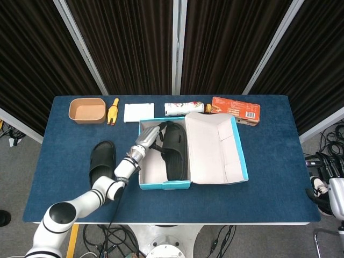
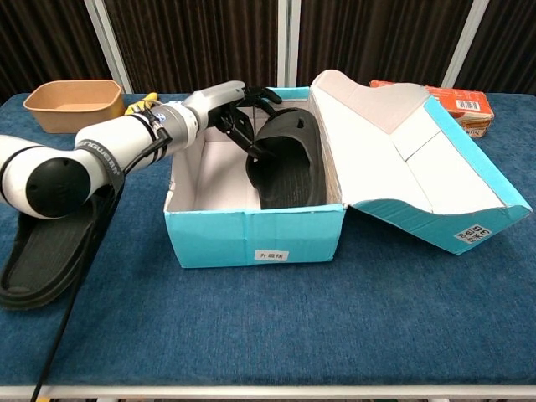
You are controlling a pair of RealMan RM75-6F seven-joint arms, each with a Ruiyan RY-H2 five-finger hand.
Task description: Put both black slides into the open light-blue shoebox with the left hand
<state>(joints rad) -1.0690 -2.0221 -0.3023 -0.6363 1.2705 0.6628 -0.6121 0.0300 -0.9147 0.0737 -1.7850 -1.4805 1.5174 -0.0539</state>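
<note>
The open light-blue shoebox (image 1: pixel 161 184) (image 2: pixel 251 239) stands mid-table, its lid (image 1: pixel 215 148) folded out to the right. One black slide (image 1: pixel 173 156) (image 2: pixel 289 163) lies inside along the box's right side, toe toward the back wall. My left hand (image 1: pixel 149 137) (image 2: pixel 239 113) reaches over the box's back left corner and has let go of this slide at its strap edge. The second black slide (image 1: pixel 101 161) (image 2: pixel 46 251) lies on the blue table, left of the box and partly under my left forearm. My right hand shows at the right edge of the head view.
Along the table's back edge stand a brown tray (image 1: pixel 87 110), a yellow toy chicken (image 1: pixel 113 112), a white pad (image 1: pixel 138 112), a lying printed bottle (image 1: pixel 184 108) and an orange packet (image 1: pixel 235 109).
</note>
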